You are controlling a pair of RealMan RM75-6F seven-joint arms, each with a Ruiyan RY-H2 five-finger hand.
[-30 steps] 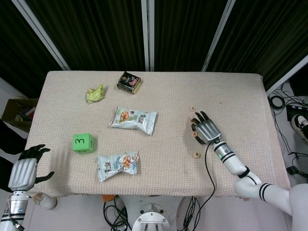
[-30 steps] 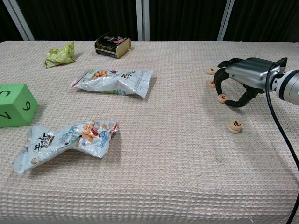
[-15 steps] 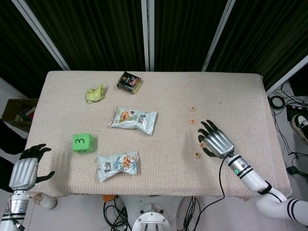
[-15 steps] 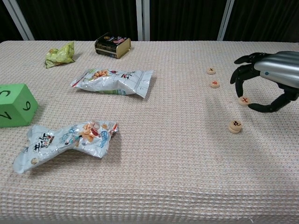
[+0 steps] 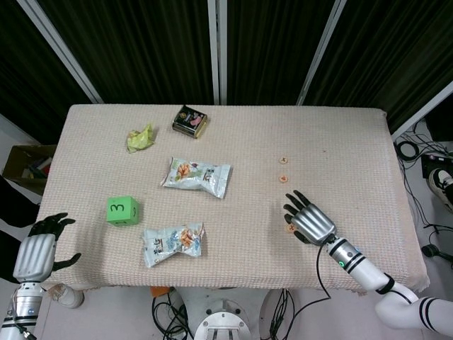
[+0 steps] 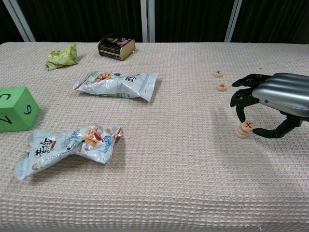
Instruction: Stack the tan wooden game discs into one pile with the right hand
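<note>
The right hand [image 6: 270, 104] hovers low over the table [image 6: 193, 193], fingers curled downward, pinching one tan disc [image 6: 248, 125] between a fingertip and the thumb. This held disc sits directly above a second disc [image 6: 241, 131], overlapping it; whether the two are touching cannot be told from the chest view. In the head view the hand covers them only in part.

Positions relative to the lower disc:
- A third disc [image 6: 222, 87] lies farther from the robot, well apart.
- A fourth disc [image 6: 218, 73] lies beyond that one, near it (the third shows a red marking on top, the fourth a dark one).

Handling judgement: the discs appear small, rigid, light and smooth-faced. Being wood, they should not deform or break under finger pressure. Their low profile leaves little edge to grip, so hold should be taken across the rim, on opposite sides, with the flat faces kept level. A light disc may slide off the one below if released tilted or off-centre; the woven table cover should limit sliding of the bottom piece.

The left hand [image 5: 35, 253] hangs beyond the table's near-left corner, fingers loosely apart, holding nothing.
</note>
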